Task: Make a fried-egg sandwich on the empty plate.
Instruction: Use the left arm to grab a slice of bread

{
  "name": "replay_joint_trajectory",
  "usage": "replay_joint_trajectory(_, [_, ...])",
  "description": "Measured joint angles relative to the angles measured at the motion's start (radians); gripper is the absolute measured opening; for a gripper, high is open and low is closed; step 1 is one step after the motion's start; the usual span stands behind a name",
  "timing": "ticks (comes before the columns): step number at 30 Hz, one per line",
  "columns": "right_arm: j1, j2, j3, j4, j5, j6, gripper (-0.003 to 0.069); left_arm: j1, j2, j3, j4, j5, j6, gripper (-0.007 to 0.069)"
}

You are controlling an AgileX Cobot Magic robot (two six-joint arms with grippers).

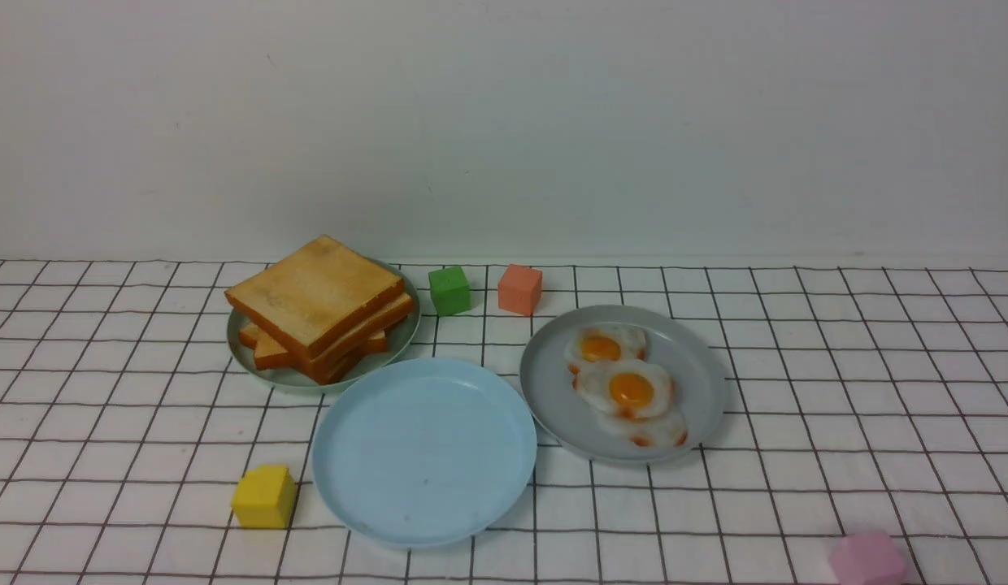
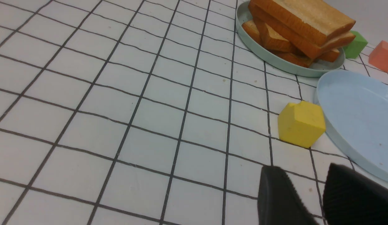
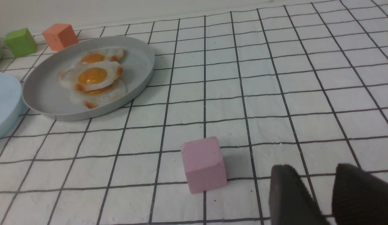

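Observation:
The empty plate (image 1: 423, 447), round and light blue, lies bare at the centre front. Behind it on the left, a pile of golden toast slices (image 1: 317, 296) rests on a pale green plate (image 1: 260, 370). On the right, a grey plate (image 1: 699, 382) holds three overlapping fried eggs (image 1: 630, 390) with orange yolks. No fried-egg sandwich is in view. Neither arm shows in the front view. My left gripper (image 2: 303, 168) is open and hovers over the cloth near the blue plate's rim (image 2: 359, 118). My right gripper (image 3: 313, 167) is open over bare cloth, well away from the eggs (image 3: 92, 76).
A yellow cube (image 1: 264, 496) sits just left of the blue plate. A green cube (image 1: 449, 290) and an orange cube (image 1: 520, 288) stand behind the plates. A pink cube (image 1: 868, 559) lies at the front right, close to the right gripper. White checked cloth covers the table.

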Motion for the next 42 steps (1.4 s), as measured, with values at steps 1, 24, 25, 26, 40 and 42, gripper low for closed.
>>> replay_joint_trajectory(1, [0.0, 0.0, 0.0, 0.0, 0.0, 0.0, 0.0239, 0.0, 0.0, 0.0, 0.0, 0.0, 0.0, 0.0238])
replay_joint_trajectory(24, [0.0, 0.0, 0.0, 0.0, 0.0, 0.0, 0.0239, 0.0, 0.0, 0.0, -0.339, -0.24, -0.237, 0.0238])
replay_joint_trajectory(25, [0.0, 0.0, 0.0, 0.0, 0.0, 0.0, 0.0239, 0.0, 0.0, 0.0, -0.369, -0.255, -0.257, 0.0238])
replay_joint_trajectory(26, [0.0, 0.0, 0.0, 0.0, 0.0, 0.0, 0.0239, 0.0, 0.0, 0.0, -0.396, -0.276, -0.267, 0.0238])
replay_joint_trajectory(40, [0.0, 0.0, 0.0, -0.001, 0.0, 0.0, 0.024, -0.049, 0.347, -0.456, -0.398, 0.136, 0.205, -0.0013])
replay_joint_trajectory(42, [0.0, 0.0, 0.0, -0.001, 0.0, 0.0, 0.024, -0.119, 0.443, -0.535, -0.39, 0.216, 0.264, -0.0013])
